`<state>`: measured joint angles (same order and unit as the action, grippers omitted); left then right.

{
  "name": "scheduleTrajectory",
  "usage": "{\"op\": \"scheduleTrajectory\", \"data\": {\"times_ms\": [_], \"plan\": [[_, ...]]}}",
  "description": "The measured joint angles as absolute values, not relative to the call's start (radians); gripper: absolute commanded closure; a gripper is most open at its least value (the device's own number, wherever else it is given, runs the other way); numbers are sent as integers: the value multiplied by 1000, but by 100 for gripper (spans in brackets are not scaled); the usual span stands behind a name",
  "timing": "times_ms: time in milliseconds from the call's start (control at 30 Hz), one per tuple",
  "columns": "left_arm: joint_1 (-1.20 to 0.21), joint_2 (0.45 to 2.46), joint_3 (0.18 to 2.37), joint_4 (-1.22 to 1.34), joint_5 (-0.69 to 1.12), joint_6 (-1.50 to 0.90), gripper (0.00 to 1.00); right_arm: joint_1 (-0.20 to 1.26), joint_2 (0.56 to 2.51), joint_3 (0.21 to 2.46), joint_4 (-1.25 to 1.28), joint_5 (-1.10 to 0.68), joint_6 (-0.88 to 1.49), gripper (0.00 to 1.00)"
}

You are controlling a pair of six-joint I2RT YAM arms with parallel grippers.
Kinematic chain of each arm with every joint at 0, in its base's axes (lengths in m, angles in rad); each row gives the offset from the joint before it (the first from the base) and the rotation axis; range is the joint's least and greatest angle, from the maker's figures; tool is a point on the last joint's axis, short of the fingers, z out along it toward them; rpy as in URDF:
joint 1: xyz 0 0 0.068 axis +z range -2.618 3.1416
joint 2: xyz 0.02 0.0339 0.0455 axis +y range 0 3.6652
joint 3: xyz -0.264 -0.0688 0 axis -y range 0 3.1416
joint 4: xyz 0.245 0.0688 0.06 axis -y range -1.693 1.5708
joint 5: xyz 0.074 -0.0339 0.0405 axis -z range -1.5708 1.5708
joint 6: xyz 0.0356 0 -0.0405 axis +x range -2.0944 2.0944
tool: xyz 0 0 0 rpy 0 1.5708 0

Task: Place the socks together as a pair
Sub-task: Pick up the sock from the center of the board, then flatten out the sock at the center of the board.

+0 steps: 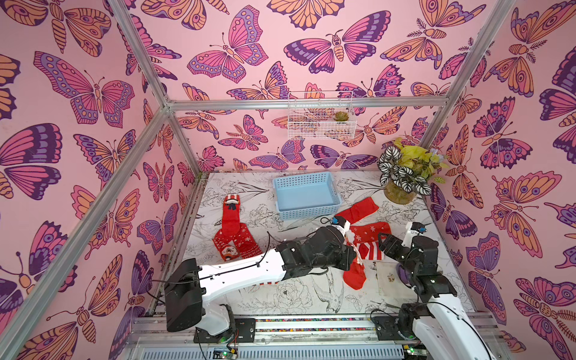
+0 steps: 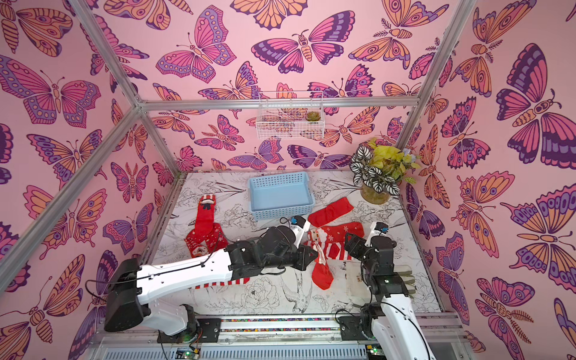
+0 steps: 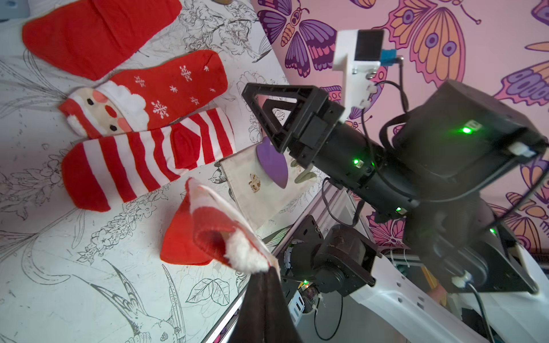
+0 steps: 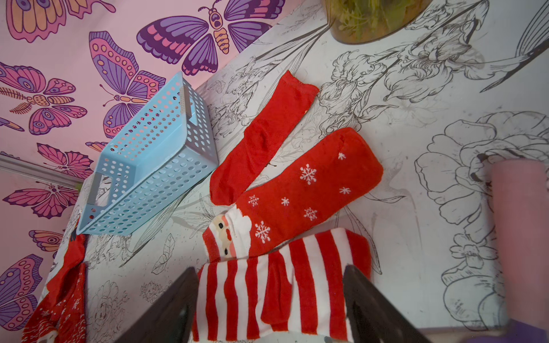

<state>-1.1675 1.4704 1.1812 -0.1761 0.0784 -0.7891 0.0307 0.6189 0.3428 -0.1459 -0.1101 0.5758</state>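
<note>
My left gripper (image 3: 271,270) is shut on the fluffy white cuff of a red Santa sock (image 3: 184,240), which hangs from it (image 1: 355,276) to the table. Beside it lie three socks: a plain red sock (image 1: 358,211), a snowflake sock with a Santa cuff (image 1: 372,232) and a red-white striped sock (image 4: 300,282). My right gripper (image 4: 267,300) is open, its jaws held above the table near the striped sock (image 2: 335,251). At the left lie a red sock with a face cuff (image 1: 230,215) and snowflake socks (image 1: 238,246). Another striped sock (image 2: 224,283) peeks out under my left arm.
A light blue perforated basket (image 1: 307,194) stands at the back middle. A potted plant (image 1: 402,177) fills the back right corner. A cream card with a purple shape (image 3: 261,184) lies near the right arm's base. A wire basket (image 1: 321,124) hangs on the back wall.
</note>
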Motion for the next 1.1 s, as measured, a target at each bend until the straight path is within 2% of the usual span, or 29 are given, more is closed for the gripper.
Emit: {"op": "scheduleTrajectory", "data": {"times_ms": [233, 433, 567, 667, 833, 967, 1100], "plan": [[-1170, 1455, 1237, -227, 117, -731, 100, 31, 604, 343, -159, -94, 576, 21], [-1191, 1582, 1419, -233, 196, -686, 100, 31, 576, 343, -184, -71, 575, 21], [-1200, 1599, 1420, -236, 208, -661, 100, 31, 553, 343, -196, -44, 576, 21], [-1200, 1539, 1312, -231, 170, -657, 100, 31, 537, 343, -203, -28, 576, 21], [-1170, 1359, 1006, -260, 105, -695, 100, 31, 533, 343, -206, -19, 575, 21], [-1070, 1302, 799, -307, 107, -719, 100, 31, 535, 343, -206, -23, 575, 21], [-971, 1303, 709, -377, 108, -709, 100, 31, 536, 342, -205, -46, 572, 21]]}}
